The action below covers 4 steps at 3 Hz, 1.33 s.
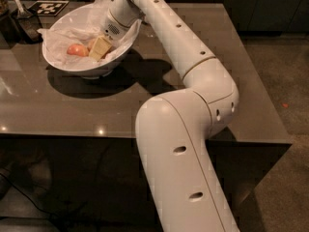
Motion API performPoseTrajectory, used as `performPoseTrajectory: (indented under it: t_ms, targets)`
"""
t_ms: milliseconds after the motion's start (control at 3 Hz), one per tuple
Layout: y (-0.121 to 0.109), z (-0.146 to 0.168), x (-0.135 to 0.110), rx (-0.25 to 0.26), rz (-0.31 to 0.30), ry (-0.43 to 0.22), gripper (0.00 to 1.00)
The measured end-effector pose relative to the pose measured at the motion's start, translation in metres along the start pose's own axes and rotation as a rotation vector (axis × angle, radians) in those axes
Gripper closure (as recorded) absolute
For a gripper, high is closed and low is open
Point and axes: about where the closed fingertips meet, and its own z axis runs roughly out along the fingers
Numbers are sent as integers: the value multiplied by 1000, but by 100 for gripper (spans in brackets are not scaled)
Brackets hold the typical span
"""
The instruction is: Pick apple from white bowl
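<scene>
The white bowl [116, 57], wide and lined with crumpled white paper, stands at the table's far left. A pinkish-red apple [76, 50] lies inside it on the paper. My gripper [98, 48] reaches down into the bowl from the right, its tan fingertips [100, 47] right beside the apple, touching or nearly touching its right side. The arm's wrist covers the bowl's far right rim.
A dark tabletop [145, 95] carries the bowl. A black-and-white marker card [47, 7] lies behind the bowl at the far left. A dark object with a white handle [19, 13] stands at the left edge. My own white arm fills the foreground.
</scene>
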Motion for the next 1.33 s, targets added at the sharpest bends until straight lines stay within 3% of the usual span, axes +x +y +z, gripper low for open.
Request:
performPoseTrajectory:
  t_ms: [333,1000,1333]
  targets:
    - [1,-2,3,0,-8,-18,42]
    - [13,-4,-11,0,-88,-44,87]
    - [17,-3,-11,6,-76,-70,100]
